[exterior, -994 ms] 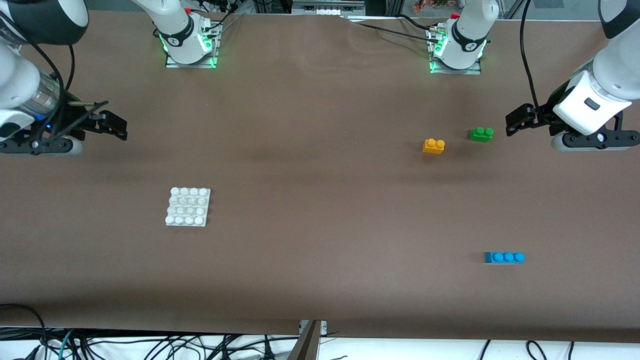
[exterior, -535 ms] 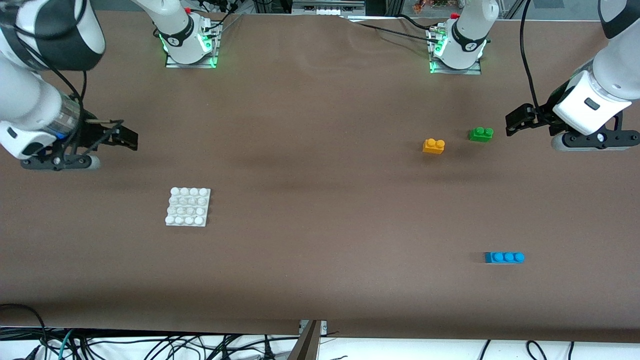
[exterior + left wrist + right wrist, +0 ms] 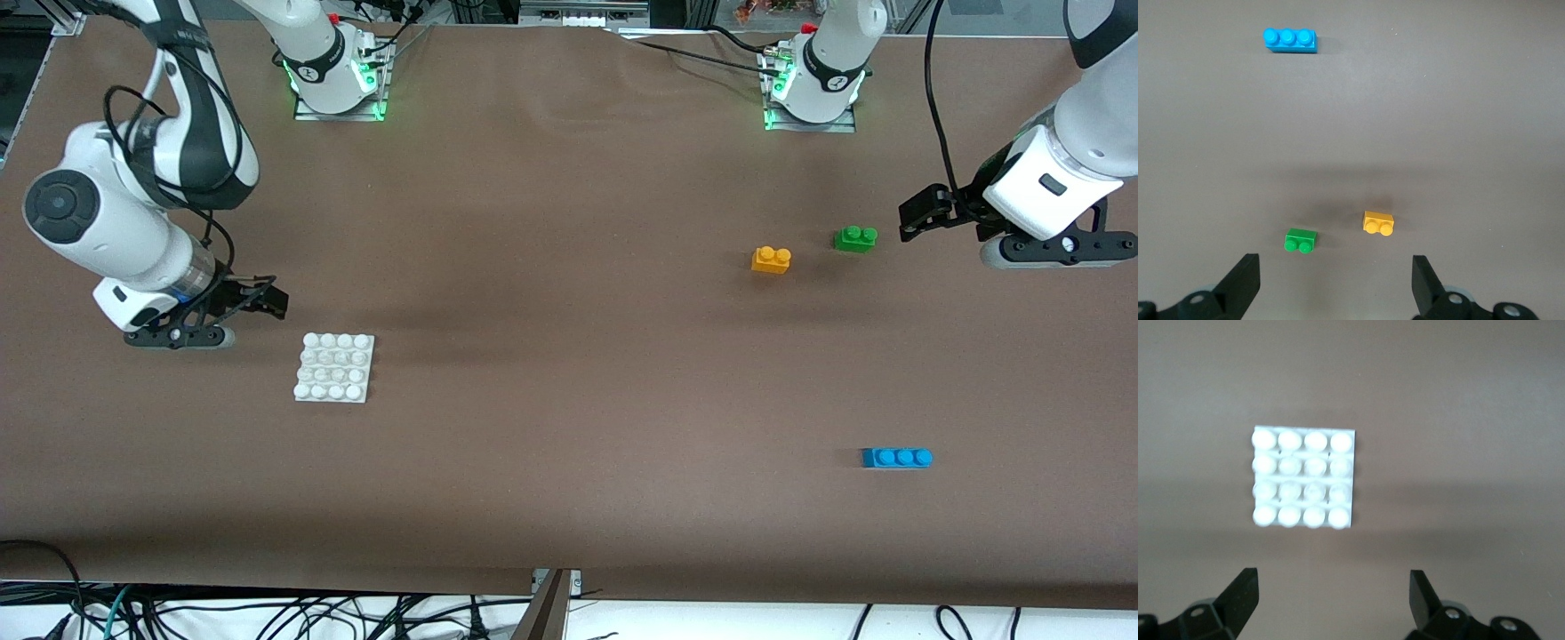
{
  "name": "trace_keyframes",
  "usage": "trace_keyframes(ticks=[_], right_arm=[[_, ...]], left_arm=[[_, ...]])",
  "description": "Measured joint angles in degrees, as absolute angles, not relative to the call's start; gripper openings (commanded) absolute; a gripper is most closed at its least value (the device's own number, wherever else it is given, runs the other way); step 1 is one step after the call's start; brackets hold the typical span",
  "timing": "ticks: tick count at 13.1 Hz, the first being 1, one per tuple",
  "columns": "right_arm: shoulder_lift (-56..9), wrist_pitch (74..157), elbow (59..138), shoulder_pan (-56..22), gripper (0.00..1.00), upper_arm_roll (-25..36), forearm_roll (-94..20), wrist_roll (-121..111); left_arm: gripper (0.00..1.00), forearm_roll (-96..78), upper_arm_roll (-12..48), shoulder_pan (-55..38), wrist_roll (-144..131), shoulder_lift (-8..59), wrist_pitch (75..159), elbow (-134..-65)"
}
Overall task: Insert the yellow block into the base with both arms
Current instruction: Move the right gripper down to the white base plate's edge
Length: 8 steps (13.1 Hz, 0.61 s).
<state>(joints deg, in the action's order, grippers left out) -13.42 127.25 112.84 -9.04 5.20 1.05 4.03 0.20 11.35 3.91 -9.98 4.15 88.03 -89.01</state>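
The yellow block (image 3: 771,259) (image 3: 1378,223) lies flat on the brown table toward the left arm's end, studs up. The white studded base (image 3: 334,367) (image 3: 1303,477) lies toward the right arm's end, nearer the front camera. My left gripper (image 3: 916,216) (image 3: 1335,267) is open and empty over the table beside the green brick (image 3: 855,238); the yellow block lies a little past that brick. My right gripper (image 3: 267,302) (image 3: 1331,583) is open and empty over bare table just short of the base's edge.
The green two-stud brick (image 3: 1301,241) sits close beside the yellow block. A blue three-stud brick (image 3: 897,457) (image 3: 1290,39) lies nearer the front camera at the left arm's end. Both arm bases stand along the table's back edge.
The right arm has swung in from the table's end toward the base and come lower, its gripper staying open. The left arm and all bricks have not moved.
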Motion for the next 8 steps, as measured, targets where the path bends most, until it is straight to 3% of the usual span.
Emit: trace_keyframes(ticks=[3, 8], right_arm=[[-17.0, 138.1, 117.1, -8.5, 1.00, 5.2, 0.9, 4.1], [-25.1, 148.5, 117.6, -8.5, 1.00, 5.2, -4.9, 4.2]], left_arm=[[1.00, 0.2, 11.3, 3.9, -10.0, 4.1, 88.0, -89.0], [1.00, 0.2, 11.3, 3.9, -10.0, 4.1, 88.0, -89.0]])
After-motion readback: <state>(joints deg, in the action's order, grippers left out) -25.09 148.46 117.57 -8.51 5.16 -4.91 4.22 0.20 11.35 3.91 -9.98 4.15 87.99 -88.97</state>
